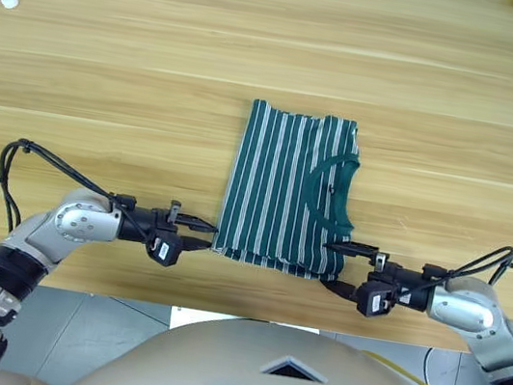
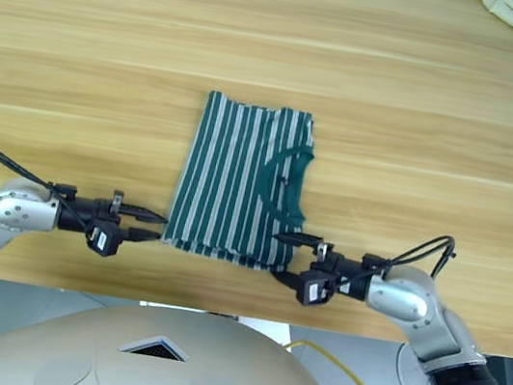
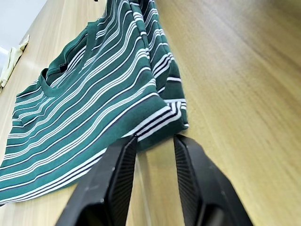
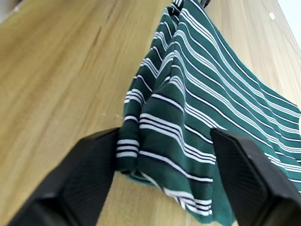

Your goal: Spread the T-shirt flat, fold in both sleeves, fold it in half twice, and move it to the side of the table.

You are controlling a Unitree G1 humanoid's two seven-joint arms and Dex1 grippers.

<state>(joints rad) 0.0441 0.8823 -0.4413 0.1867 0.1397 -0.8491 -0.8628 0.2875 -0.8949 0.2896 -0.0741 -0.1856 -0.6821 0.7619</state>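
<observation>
The table (image 1: 113,53) is bearing the folded T-shirt (image 1: 277,186) near its front edge. The left gripper (image 1: 210,236) and right gripper (image 1: 326,263) are straddling the T-shirt's near corners, jaws apart. A halving fold seems to be starting, needing firm pinches first.

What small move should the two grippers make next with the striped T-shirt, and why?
The left gripper and right gripper each sit open at a near corner of the T-shirt, which lies as a broad folded rectangle. So the fingers should probably close on those corners first, before folding it in half.
</observation>
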